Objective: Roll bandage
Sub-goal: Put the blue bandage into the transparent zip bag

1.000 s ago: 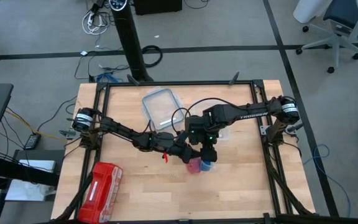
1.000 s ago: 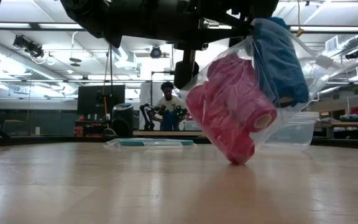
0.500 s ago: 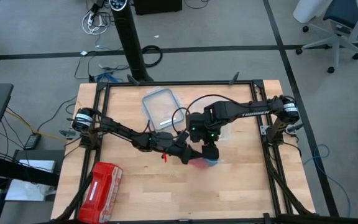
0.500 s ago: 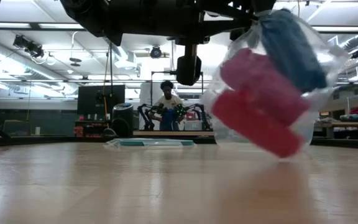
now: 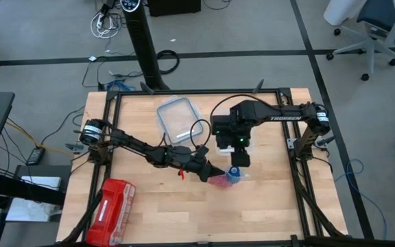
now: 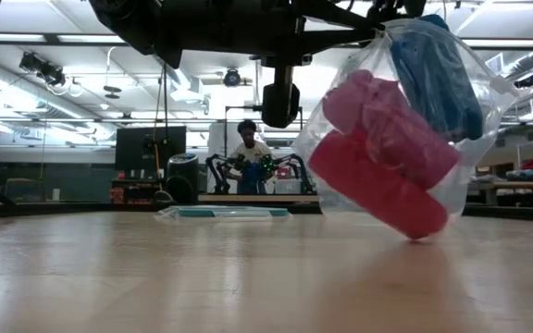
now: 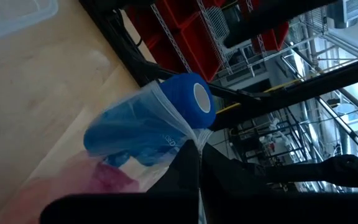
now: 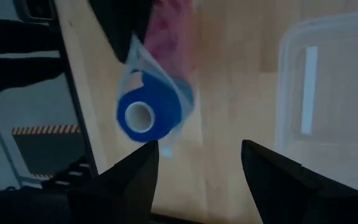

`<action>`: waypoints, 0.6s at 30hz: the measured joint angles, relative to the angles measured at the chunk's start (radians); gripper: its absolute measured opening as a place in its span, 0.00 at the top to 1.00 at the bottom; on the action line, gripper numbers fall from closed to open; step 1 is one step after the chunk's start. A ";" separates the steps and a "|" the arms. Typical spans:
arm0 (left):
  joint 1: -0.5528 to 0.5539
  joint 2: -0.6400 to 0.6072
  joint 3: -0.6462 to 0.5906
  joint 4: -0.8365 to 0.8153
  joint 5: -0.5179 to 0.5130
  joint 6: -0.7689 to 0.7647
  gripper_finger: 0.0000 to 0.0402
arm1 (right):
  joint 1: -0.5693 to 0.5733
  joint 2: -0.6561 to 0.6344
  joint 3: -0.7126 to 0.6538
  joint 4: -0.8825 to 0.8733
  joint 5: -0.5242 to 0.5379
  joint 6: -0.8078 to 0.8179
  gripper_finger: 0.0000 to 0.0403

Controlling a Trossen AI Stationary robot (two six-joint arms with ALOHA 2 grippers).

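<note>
The left gripper point(image 5: 208, 174), just below the centre of the high view, is pinched tight on the top edge of a clear plastic bag point(image 6: 405, 139), which it holds up so that the bag hangs tilted with its lowest corner at or just above the wooden table point(image 5: 273, 206); whether it touches cannot be told. In the left wrist view the dark fingers point(image 7: 179, 177) meet on the bag's edge at the bottom of the frame.

The right gripper point(image 5: 237, 159) hovers just above and right of the bag in the high view, its jaws spread wide and empty; the right wrist view shows its two fingers point(image 8: 135, 171) well apart at the bottom of the frame, touching nothing.

Inside the bag sit the pink-red rolls point(image 6: 382, 166), filling the lower part, and the bandage point(image 6: 438, 79), a stubby blue cylinder at the upper right of the low view, poking out of the bag's open mouth. Its long axis slants from upper left to lower right there. In the right wrist view its hollow core point(image 8: 137, 115) faces the camera.

A clear plastic lid point(image 5: 177, 118) lies flat above centre in the high view, and a clear tub point(image 5: 242, 145) sits under the right arm. A red plastic-wrapped pack point(image 5: 112, 211) lies at the lower left.
</note>
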 joint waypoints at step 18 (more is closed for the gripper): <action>0.000 0.000 0.001 0.000 -0.004 -0.001 0.99 | 0.045 0.001 -0.061 0.083 0.010 0.025 0.44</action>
